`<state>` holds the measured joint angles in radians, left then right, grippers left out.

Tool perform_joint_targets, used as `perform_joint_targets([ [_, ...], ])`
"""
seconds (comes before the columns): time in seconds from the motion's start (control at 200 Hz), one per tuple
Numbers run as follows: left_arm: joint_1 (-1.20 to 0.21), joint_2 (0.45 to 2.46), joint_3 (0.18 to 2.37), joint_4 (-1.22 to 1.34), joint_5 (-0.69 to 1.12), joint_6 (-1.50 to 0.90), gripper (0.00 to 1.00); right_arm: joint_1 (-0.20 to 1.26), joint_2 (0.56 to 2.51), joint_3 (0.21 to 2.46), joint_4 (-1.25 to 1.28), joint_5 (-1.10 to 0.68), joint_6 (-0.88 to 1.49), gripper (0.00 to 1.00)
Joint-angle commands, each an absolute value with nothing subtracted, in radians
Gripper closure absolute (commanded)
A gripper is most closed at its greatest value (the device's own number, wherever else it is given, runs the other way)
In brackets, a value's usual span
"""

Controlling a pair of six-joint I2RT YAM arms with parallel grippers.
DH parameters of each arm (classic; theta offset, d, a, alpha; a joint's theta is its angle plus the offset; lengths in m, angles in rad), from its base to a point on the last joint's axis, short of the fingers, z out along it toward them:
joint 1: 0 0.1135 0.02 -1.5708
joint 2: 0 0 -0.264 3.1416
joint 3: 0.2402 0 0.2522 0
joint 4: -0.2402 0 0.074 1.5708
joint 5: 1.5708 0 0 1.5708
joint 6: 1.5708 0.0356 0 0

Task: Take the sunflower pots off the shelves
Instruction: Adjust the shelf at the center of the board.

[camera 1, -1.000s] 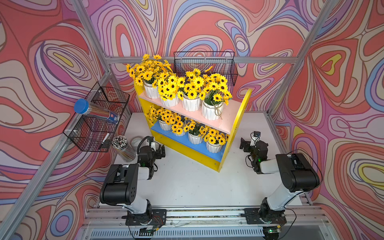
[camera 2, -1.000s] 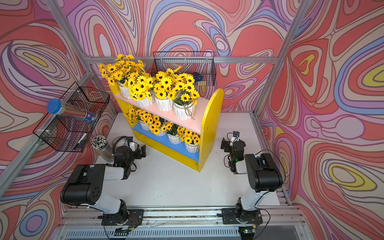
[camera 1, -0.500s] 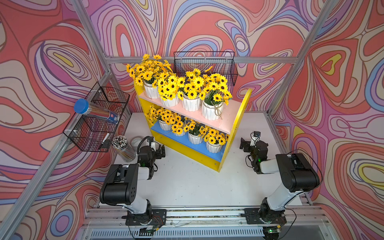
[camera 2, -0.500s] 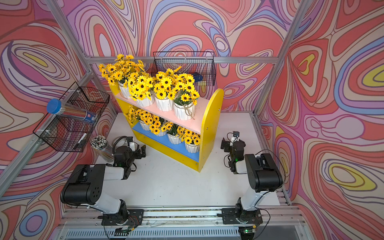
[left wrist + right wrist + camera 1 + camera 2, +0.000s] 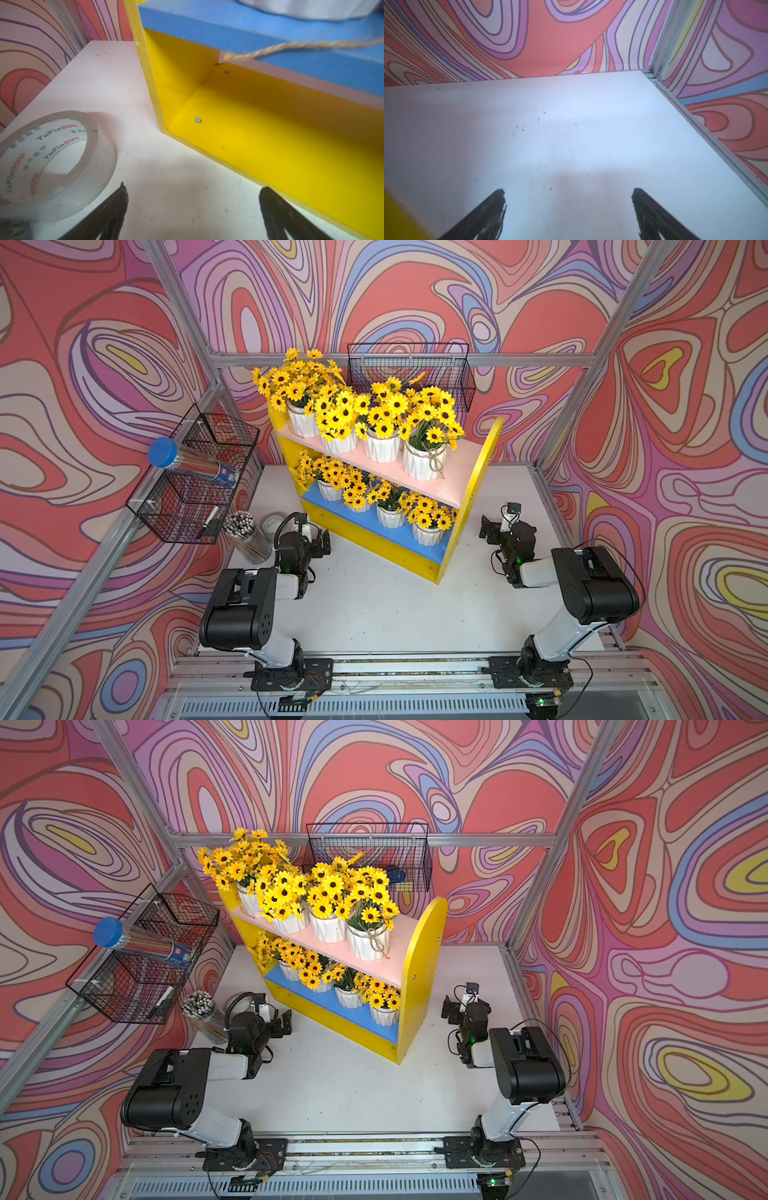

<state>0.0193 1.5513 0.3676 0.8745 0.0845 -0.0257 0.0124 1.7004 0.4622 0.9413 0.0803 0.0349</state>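
white bench (image 5: 374,614), clear-out not yet begun: the yellow shelves (image 5: 419,969) stand at an angle mid-bench, fully loaded. all eight sunflower pots (image 5: 382,450) are aboard, four on the pink upper board (image 5: 459,477) & four on the blue lower board (image 5: 374,529), w/ neighbours' blooms meshed together. no pot is off yet. both arms sit low on the bench, one either side of the unit. left jaws are spread wide & empty, just by the unit's base corner. right jaws are likewise spread & empty, over bench beside the yellow side panel. a tape roll (image 5: 52,158) lies right next to the left jaws, and a twine tail (image 5: 291,46) trails across the blue board to its edge. risks, as judged: lifting one pot may drag its neighbour via the tangled flowers. lower-row blooms could catch under the pink board. the loose twine may snag a jaw. a wide swing could knock the tape roll or shove the light-looking unit.
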Motion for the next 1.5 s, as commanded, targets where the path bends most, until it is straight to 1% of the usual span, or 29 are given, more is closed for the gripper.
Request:
perform_joint_targets([
  [0.0, 0.015, 1.538, 0.375, 0.882, 0.079, -0.011, 0.01, 0.008, 1.707, 0.474, 0.942, 0.075, 0.029, 0.02],
  [0.125, 0.015, 1.537, 0.376, 0.881, 0.080, -0.010, 0.01, 0.008, 1.706, 0.474, 0.943, 0.076, 0.028, 0.02],
  [0.22, 0.004, 1.500, 0.375, 0.862, 0.002, -0.015, 0.00, 0.015, 1.690, 0.475, 0.929, 0.110, 0.022, 0.02],
  [0.255, -0.003, 1.451, 0.387, 0.793, -0.019, -0.014, 0.01, 0.021, 1.658, 0.499, 0.856, 0.127, 0.018, 0.02],
  [0.32, -0.024, 1.339, 0.452, 0.557, -0.046, 0.014, 0.01, 0.024, 1.581, 0.589, 0.636, 0.151, 0.025, 0.02],
  [0.366, -0.049, 1.282, 0.493, 0.436, -0.069, 0.068, 0.01, 0.025, 1.539, 0.620, 0.577, 0.163, 0.034, 0.02],
  [0.411, -0.077, 1.225, 0.504, 0.386, -0.111, 0.086, 0.01, 0.027, 1.498, 0.619, 0.572, 0.163, 0.061, 0.02],
  [0.476, -0.087, 1.142, 0.480, 0.392, -0.130, 0.054, 0.01, 0.030, 1.438, 0.613, 0.552, 0.155, 0.106, 0.02],
  [0.516, -0.089, 1.094, 0.467, 0.386, -0.132, 0.036, 0.01, 0.034, 1.409, 0.633, 0.487, 0.186, 0.154, 0.02],
  [0.571, -0.089, 1.040, 0.470, 0.339, -0.139, 0.017, 0.01, 0.036, 1.385, 0.699, 0.312, 0.220, 0.212, 0.02],
  [0.646, -0.090, 0.984, 0.487, 0.274, -0.127, -0.028, 0.00, 0.036, 1.383, 0.787, 0.116, 0.224, 0.259, 0.02],
  [0.746, -0.091, 0.918, 0.502, 0.212, -0.114, -0.131, 0.01, 0.035, 1.361, 0.769, 0.103, 0.249, 0.442, 0.02],
  [0.841, -0.091, 0.862, 0.506, 0.169, -0.084, -0.297, 0.01, 0.033, 1.340, 0.742, 0.045, 0.347, 0.641, 0.02],
  [0.901, -0.090, 0.842, 0.506, 0.179, -0.003, -0.434, 0.01, 0.031, 1.337, 0.750, 0.038, 0.275, 0.575, 0.02],
  [0.951, -0.090, 0.825, 0.504, 0.173, 0.049, -0.559, 0.01, 0.030, 1.346, 0.781, -0.019, 0.237, 0.565, 0.08],
  [1.021, -0.089, 0.786, 0.505, 0.078, 0.060, -0.714, 0.01, 0.031, 1.339, 0.811, -0.090, 0.162, 0.539, 0.12],
  [1.072, -0.089, 0.746, 0.546, -0.013, 0.039, -0.786, 0.01, 0.031, 1.307, 0.804, -0.122, 0.119, 0.543, 0.13],
  [1.177, -0.089, 0.661, 0.525, -0.033, 0.022, -0.766, 0.01, 0.033, 1.210, 0.758, -0.155, 0.024, 0.559, 0.11],
  [1.197, -0.089, 0.648, 0.486, -0.025, 0.021, -0.766, 0.01, 0.034, 1.194, 0.751, -0.167, 0.016, 0.568, 0.11],
  [1.277, -0.089, 0.612, 0.452, 0.014, 0.072, -0.756, 0.00, 0.039, 1.137, 0.732, -0.210, -0.044, 0.583, 0.11],
  [1.492, -0.089, 0.611, 0.499, -0.077, 0.159, -0.765, 0.01, 0.108, 0.998, 0.731, -0.369, -0.047, 0.578, 0.11],
])
